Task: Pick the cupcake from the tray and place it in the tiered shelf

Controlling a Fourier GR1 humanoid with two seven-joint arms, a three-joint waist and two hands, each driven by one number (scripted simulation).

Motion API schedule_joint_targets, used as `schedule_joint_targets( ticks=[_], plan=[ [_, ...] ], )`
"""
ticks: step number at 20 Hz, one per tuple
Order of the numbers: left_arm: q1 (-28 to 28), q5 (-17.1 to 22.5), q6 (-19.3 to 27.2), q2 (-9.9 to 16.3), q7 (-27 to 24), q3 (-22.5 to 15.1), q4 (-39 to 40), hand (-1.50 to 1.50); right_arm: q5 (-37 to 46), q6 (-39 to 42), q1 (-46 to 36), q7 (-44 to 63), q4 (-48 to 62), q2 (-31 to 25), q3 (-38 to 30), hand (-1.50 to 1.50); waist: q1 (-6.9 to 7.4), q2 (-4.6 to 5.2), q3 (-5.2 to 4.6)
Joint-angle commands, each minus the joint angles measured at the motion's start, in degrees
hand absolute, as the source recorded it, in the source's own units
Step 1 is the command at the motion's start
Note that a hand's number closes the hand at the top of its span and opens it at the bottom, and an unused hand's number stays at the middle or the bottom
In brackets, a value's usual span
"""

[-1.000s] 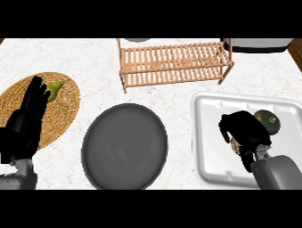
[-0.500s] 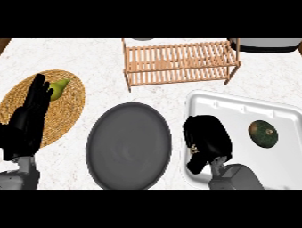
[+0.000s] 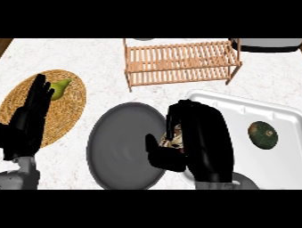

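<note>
Head view shows the cupcake mostly hidden inside the right hand, whose fingers and thumb are curled around it; its tilt can't be made out. Hand and cupcake sit over the gap between the dark plate and the white tray; half a second ago that hand already held the cupcake. The left hand rests open, fingers up, over the woven mat. Beyond stands the wooden shelf.
</note>
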Motion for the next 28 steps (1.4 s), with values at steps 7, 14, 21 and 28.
schedule_joint_targets(
  ticks=[7, 14, 21, 28],
  plan=[
    [1.6, 0.4, -0.6, 0.1, 0.5, 0.6, -2.0, 0.0, 1.2, 5.3, -23.7, 19.5, 2.0, 0.3, -7.4, 1.5, 0.2, 0.31, 0.05],
    [1.2, -0.5, -0.2, -1.0, -1.0, 0.9, -0.5, 0.0, 3.3, 3.5, -20.9, 10.9, 5.1, 0.3, -13.7, 1.5, -0.63, 0.49, 0.12],
    [2.7, -1.5, 0.0, -1.5, 1.7, -0.3, -4.1, 0.0, 3.3, -6.6, -22.1, -1.8, 18.0, -0.6, -23.7, 1.5, -0.15, 0.67, 0.14],
    [-2.2, -2.9, 0.5, -2.5, 0.1, 0.4, 1.4, 0.0, 4.3, -17.5, -24.4, -10.1, 32.1, 0.3, -25.5, 1.5, -0.5, 0.69, 0.13]
  ],
)
